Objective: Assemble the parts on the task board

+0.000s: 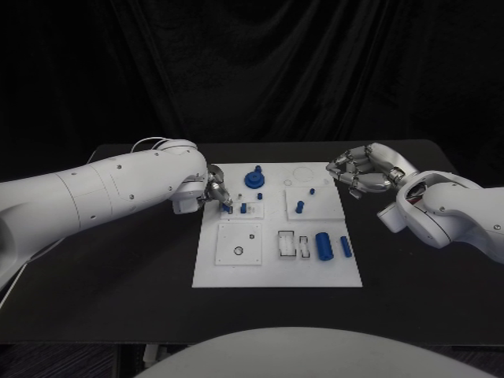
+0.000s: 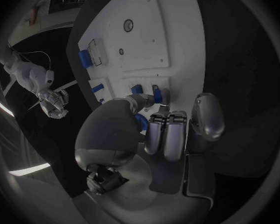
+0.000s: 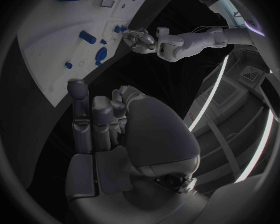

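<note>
Two hands work near the task board [image 1: 277, 272] at the worktop's [image 1: 116, 299] middle. The left hand [image 1: 216, 193] reaches over the board's left edge, fingertips pinching a small blue part [image 1: 228, 209]; its wrist view shows the pinch closely. The right hand [image 1: 364, 172], fingers curled on nothing, hovers off the board's far right corner, bare worktop below.

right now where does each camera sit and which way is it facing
Head view: on the robot's head, looking down at the task board; both white arms show, left robot hand at the board's left edge, right robot hand over the black table.
Left wrist view: behind the left robot hand, facing the board.
Right wrist view: behind the right robot hand, facing the table beside the board.
All three share the board and its blue parts.
</note>
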